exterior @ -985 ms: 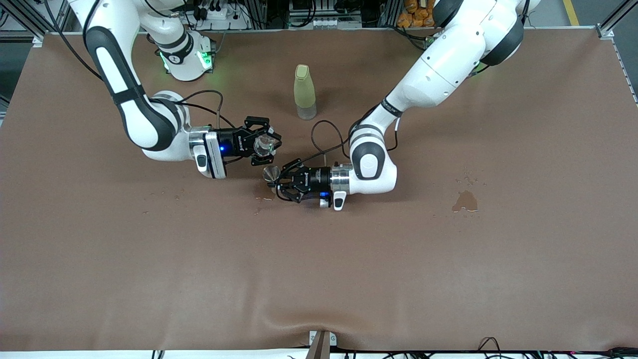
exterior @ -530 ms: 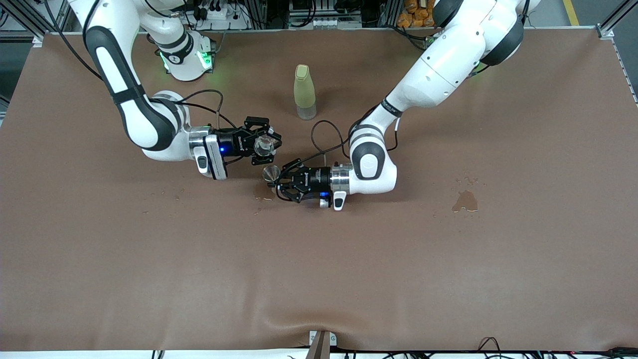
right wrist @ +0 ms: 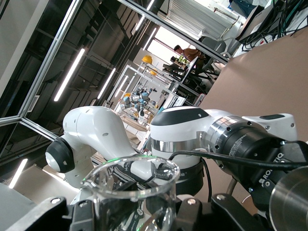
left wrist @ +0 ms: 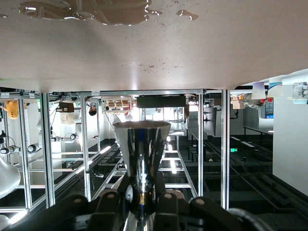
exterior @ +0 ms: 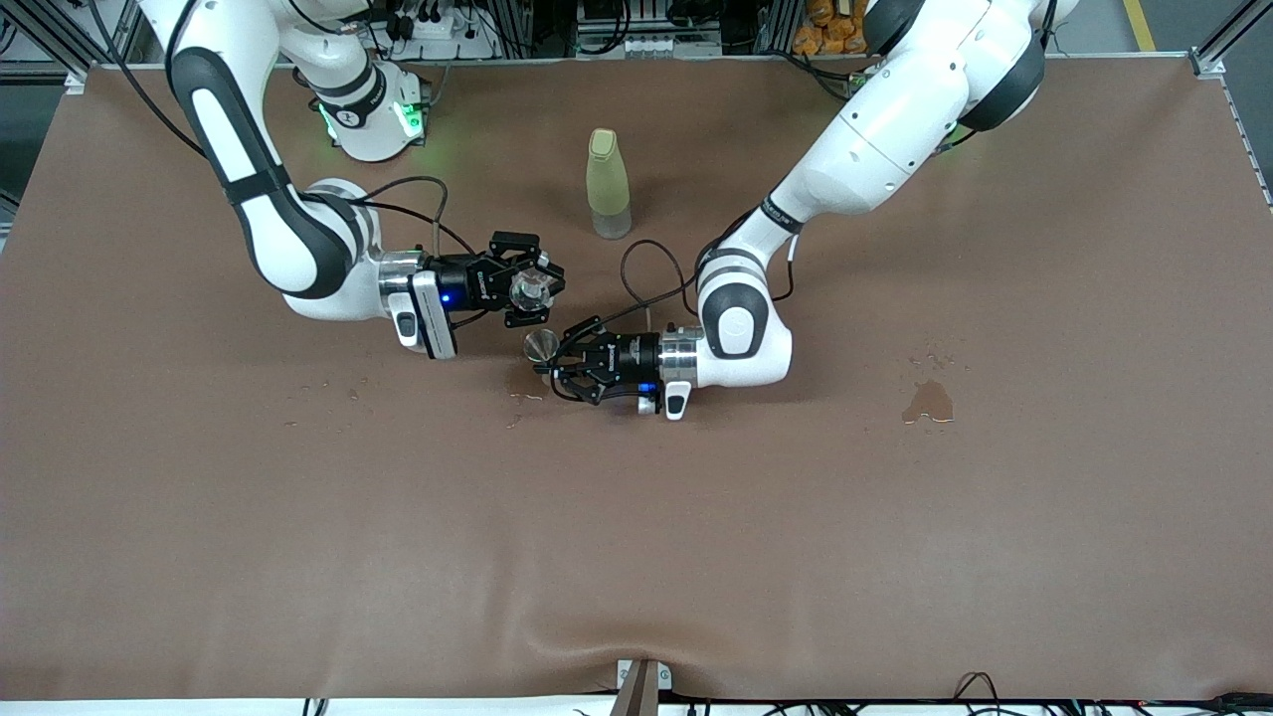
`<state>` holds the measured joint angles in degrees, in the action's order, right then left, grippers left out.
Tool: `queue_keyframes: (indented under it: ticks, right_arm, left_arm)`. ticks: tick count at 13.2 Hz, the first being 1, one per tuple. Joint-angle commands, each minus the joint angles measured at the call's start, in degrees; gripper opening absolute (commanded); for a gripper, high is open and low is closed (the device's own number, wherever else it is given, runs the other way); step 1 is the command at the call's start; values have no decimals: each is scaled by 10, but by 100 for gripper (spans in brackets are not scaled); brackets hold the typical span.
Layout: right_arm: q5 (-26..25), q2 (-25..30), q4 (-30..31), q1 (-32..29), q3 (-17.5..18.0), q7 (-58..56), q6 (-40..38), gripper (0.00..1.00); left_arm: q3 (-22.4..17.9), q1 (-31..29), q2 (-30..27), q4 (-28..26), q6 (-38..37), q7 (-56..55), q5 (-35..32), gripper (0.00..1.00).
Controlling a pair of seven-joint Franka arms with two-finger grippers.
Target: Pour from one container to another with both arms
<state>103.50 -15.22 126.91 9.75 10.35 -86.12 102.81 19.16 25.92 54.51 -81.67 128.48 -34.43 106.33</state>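
Two grippers clamp a clear glass cup [exterior: 528,287] and waisted metal cup [exterior: 542,347].

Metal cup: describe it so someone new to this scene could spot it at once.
Start at the tall yellow-green bottle standing mid-table. Nearer the camera, the left end effector is shut on the metal cup by its slim waist. Unlike the clear glass cup in the right end effector beside it, it is grey, shiny and flares at the rim.
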Motion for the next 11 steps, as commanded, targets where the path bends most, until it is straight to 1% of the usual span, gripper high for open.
queue_keyframes:
  ticks: [1,11]
  right_arm:
    - [14,13,5,5,3,22,10,0]
    - [14,12,6,7,4,113,10,0]
  left_arm:
    - [-2,7,9,16,6,9,23,0]
    - [-2,5,9,15,6,9,23,0]
